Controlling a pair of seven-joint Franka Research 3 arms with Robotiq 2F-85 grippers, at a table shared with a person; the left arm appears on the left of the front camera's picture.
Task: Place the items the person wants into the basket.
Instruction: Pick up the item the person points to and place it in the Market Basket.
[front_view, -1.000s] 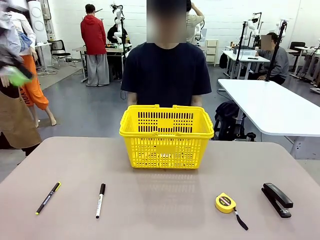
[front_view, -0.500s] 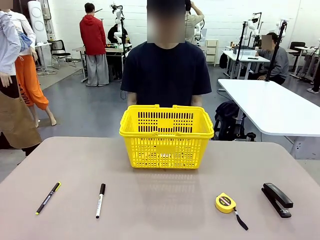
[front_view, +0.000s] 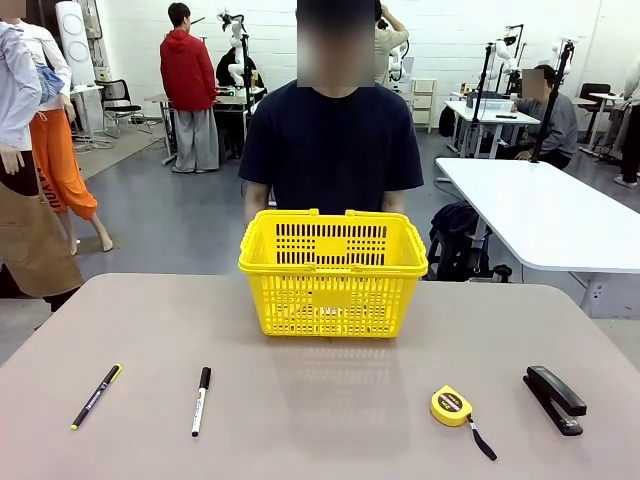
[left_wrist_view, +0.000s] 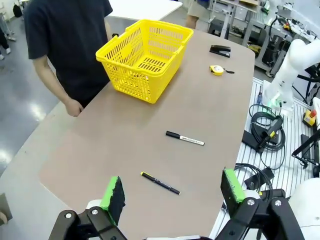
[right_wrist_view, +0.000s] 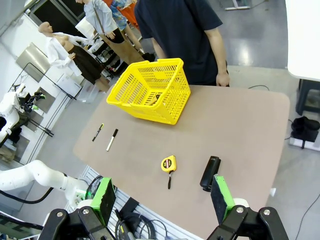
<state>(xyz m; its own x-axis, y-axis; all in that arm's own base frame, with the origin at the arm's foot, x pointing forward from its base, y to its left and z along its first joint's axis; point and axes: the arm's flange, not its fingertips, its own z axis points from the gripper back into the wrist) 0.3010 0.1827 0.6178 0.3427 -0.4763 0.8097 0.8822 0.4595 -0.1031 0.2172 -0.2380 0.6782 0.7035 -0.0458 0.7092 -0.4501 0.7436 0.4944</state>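
- Front view: a person (front_view: 333, 150) in a dark navy T-shirt stands at the far side of the table (front_view: 320, 450), directly behind a bright yellow basket (front_view: 333, 270) that sits upright at the table's far middle, handles folded down.
- On the near left of the table lie a slim black pen (front_view: 96, 396) with a yellow-green end and, to its right, a white marker (front_view: 201, 400) with a black cap. The two are apart, and both lie well short of the basket.
- On the near right sit a round yellow tape measure (front_view: 451, 405) and, farther right, a black stapler (front_view: 554, 398), neither touching the other.
- Seen from the left wrist, the left gripper (left_wrist_view: 173, 189) hangs high over the pen-and-marker end of the table. Its green-padded fingers (left_wrist_view: 114, 192) are spread wide with nothing between them, and the pen and marker lie on the tabletop below.
- Seen from the right wrist, the right gripper (right_wrist_view: 162, 197) hangs high over the stapler end, its jaws likewise wide apart and empty.
- From that height a dark shape (right_wrist_view: 156, 99) shows low inside the basket; what it is cannot be told.
- A hand (right_wrist_view: 222, 79) of the person hangs by the table's far edge, near the basket but clear of it.
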